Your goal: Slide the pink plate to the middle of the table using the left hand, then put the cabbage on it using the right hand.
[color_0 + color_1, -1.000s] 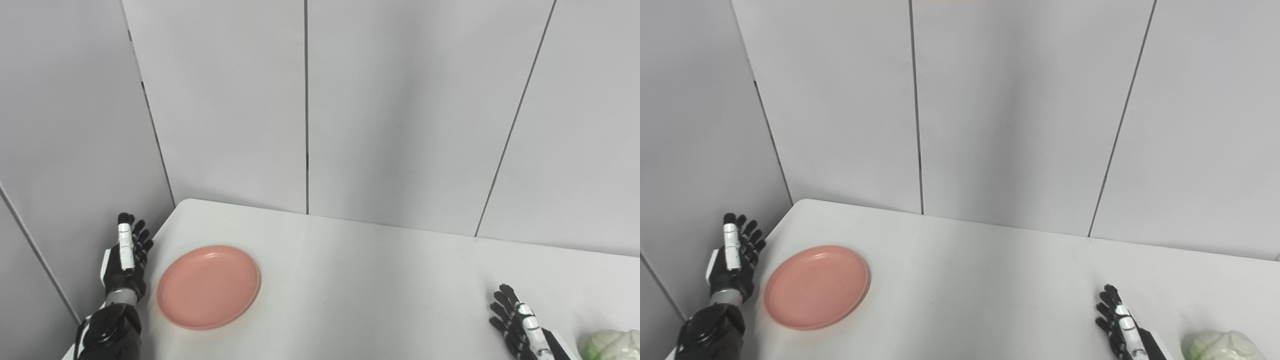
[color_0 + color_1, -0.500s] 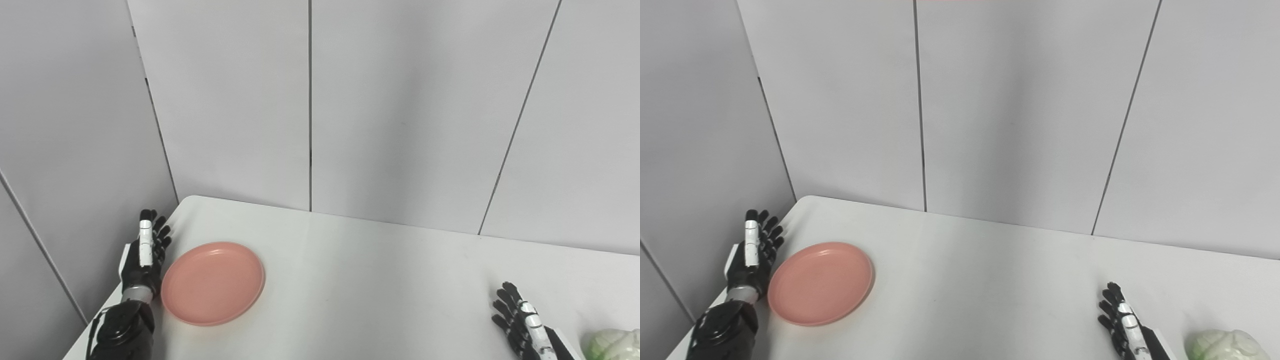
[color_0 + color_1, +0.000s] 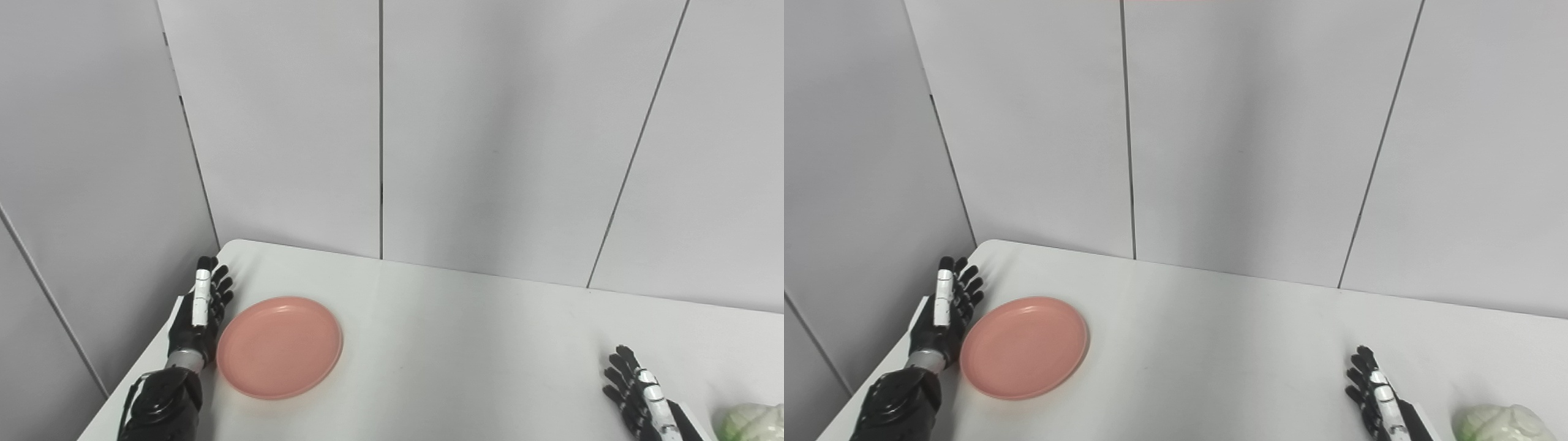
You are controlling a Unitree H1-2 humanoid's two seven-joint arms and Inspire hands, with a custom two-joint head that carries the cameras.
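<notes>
A white tabletop is carrying one cabbage at its near right corner and one pink plate at the left. The right hand is held upright on its edge, fingers extended, holding nothing, beside the cabbage. The left hand, fingers extended and empty, is touching the plate's left rim. Grey wall panels are standing behind.

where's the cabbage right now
The cabbage sits at the table's near right corner, cut off by the picture's bottom edge, just right of the open right hand and far from the pink plate.
</notes>
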